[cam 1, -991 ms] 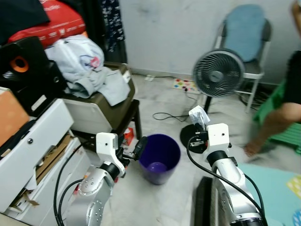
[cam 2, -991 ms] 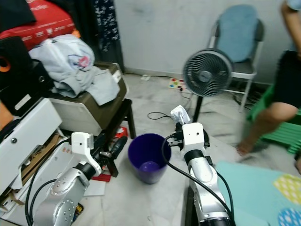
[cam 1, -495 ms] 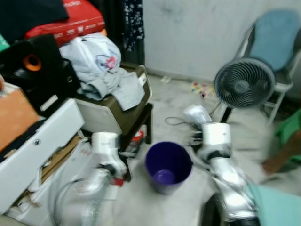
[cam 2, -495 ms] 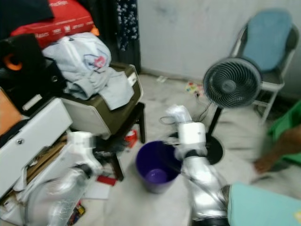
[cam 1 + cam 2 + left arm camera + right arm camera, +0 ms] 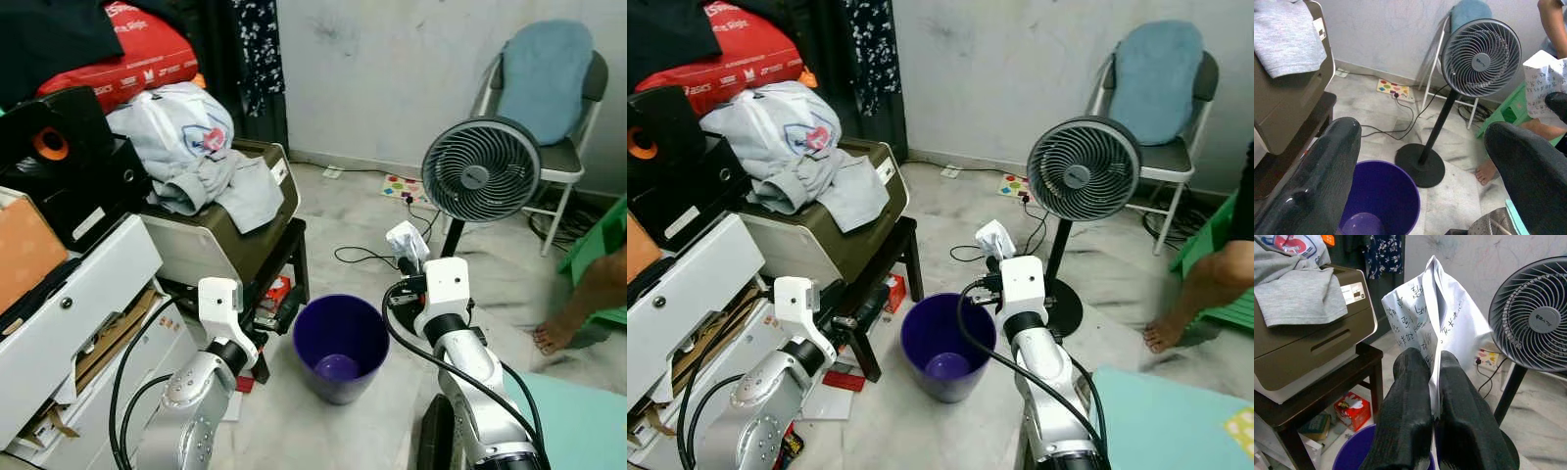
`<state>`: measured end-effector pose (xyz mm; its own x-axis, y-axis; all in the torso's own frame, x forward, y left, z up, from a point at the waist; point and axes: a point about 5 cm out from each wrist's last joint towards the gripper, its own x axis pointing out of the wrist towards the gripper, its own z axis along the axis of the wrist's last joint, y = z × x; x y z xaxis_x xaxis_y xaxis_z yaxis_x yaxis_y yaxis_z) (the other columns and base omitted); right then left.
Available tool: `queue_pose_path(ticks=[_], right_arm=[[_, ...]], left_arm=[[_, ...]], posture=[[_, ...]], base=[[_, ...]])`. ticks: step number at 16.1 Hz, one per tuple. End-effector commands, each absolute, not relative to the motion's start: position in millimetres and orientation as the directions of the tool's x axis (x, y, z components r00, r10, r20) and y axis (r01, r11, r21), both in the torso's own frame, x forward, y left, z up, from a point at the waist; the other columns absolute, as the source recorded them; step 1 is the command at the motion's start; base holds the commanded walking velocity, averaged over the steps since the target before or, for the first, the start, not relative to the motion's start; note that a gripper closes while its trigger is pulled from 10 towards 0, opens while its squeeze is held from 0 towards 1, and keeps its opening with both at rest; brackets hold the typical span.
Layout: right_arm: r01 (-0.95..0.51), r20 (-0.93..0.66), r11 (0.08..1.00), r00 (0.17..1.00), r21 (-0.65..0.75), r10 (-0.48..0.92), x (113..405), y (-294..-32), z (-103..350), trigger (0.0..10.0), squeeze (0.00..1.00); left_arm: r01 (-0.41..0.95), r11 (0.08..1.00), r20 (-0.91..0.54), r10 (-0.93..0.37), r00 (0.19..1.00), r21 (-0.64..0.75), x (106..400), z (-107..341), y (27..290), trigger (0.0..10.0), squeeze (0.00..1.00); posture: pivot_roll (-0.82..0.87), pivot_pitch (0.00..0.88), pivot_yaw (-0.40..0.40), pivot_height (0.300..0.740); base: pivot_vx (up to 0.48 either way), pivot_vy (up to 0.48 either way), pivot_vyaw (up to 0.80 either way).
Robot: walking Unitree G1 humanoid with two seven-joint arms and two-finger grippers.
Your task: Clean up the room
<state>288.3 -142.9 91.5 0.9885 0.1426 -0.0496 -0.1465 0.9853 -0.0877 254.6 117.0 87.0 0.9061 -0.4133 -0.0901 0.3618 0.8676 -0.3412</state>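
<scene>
Paper [image 5: 1431,318], a crumpled white sheet covered in handwriting, is pinched between the pressed-together fingers [image 5: 1405,396] of the right end effector [image 5: 411,257], so the pick-up looks done and the drop is what remains. Nearest the robot, the purple bin [image 5: 342,346] stands on the floor between the two arms, and looks empty. The sheet is held up above and just beyond the bin's far rim on the robot's right, not yet over the opening by my reading, so a short move inward and a release should finish this item. The left end effector [image 5: 1425,196] hangs beside the bin's near left rim with its fingers spread wide and nothing between them. Farther out, a red box [image 5: 276,291] lies under the dark stool, and loose clothes [image 5: 196,147] are heaped on the printer, so plenty of tidying appears left. Beyond stand a fan [image 5: 481,169] and a chair [image 5: 545,78]; a person's foot [image 5: 556,336] rests on the floor at right.
</scene>
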Motion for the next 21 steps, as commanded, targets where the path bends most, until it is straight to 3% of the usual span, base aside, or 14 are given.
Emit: queue_pose_path(ticks=[1, 12, 17, 21], right_arm=[[-0.155, -0.048, 0.985, 0.987, -0.082, 0.151, 289.0, -140.6, 92.4, 10.0, 0.00], [-0.157, -0.054, 0.984, 0.987, -0.083, 0.153, 288.5, -139.9, 91.2, 10.0, 0.00], [-0.159, -0.054, 0.984, 0.986, -0.082, 0.155, 288.5, -139.9, 90.7, 10.0, 0.00], [-0.161, -0.055, 0.984, 0.986, -0.082, 0.157, 288.5, -139.8, 90.4, 10.0, 0.00]], left_arm=[[0.353, 0.877, -0.085, -0.399, 0.913, -0.327, 255.1, 89.2, 120.8, 10.0, 0.00], [0.326, 0.887, -0.106, -0.377, 0.920, -0.327, 256.3, 86.8, 123.1, 10.0, 0.00], [0.325, 0.887, -0.110, -0.377, 0.920, -0.327, 256.5, 85.9, 123.0, 10.0, 0.00], [0.328, 0.886, -0.106, -0.380, 0.919, -0.326, 256.6, 86.1, 122.4, 10.0, 0.00]], posture=[[-0.11, 0.000, 0.054, 0.740], [-0.10, 0.000, 0.053, 0.740], [-0.10, 0.000, 0.052, 0.740], [-0.10, 0.000, 0.051, 0.740]], base=[[0.000, 0.000, 0.00], [0.000, 0.000, 0.00], [0.000, 0.000, -0.72], [0.000, 0.000, 0.00]])
